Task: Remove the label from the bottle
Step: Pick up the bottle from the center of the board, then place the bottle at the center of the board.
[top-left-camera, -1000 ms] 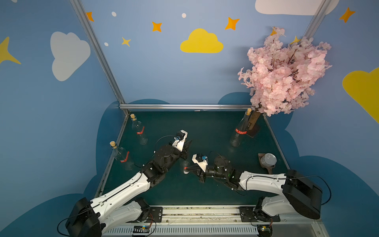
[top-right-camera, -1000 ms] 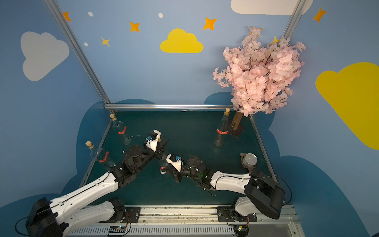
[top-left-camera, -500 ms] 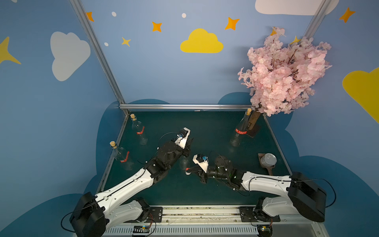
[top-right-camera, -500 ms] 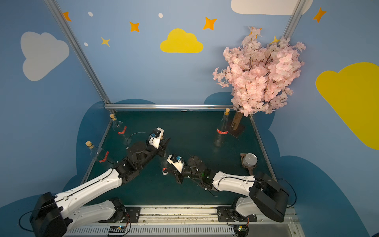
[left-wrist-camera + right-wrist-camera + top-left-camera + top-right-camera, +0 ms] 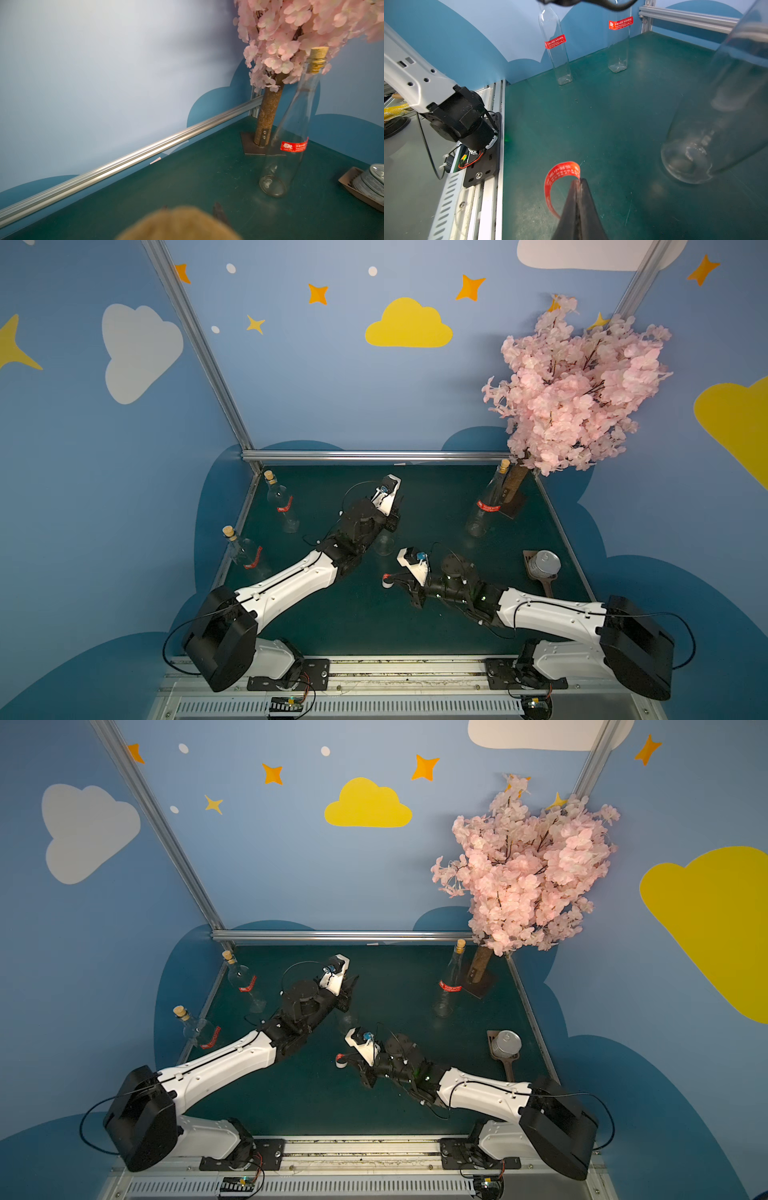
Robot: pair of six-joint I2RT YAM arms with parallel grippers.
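Four clear glass bottles are here, and four red labels. Three labels sit on standing, corked bottles. The far-left bottle (image 5: 282, 506) and the near-left bottle (image 5: 245, 549) stand along the left edge of the green worktop (image 5: 436, 497). The far-right bottle (image 5: 291, 135) stands just beside the trunk of the single pink blossom tree (image 5: 573, 385). Each of these labels carries white print, an emblem and lines of characters, too small to read.

The fourth, the peeled label (image 5: 560, 172), is off its bottle. It curls in a loop from the tips of the right jaws, which are pressed together on one end of it, low over the near middle of the worktop. Its white characters are also unreadable.

Just beyond it, the held bottle (image 5: 716, 124) leans tilted in the middle of the worktop. Whether its base touches the surface cannot be told. Its cork (image 5: 178, 224) shows as a blur in the left wrist view. The left jaws are closed on its neck, the grip itself mostly hidden.

One grey round tin (image 5: 545, 566) sits on a brown tray at the near right.
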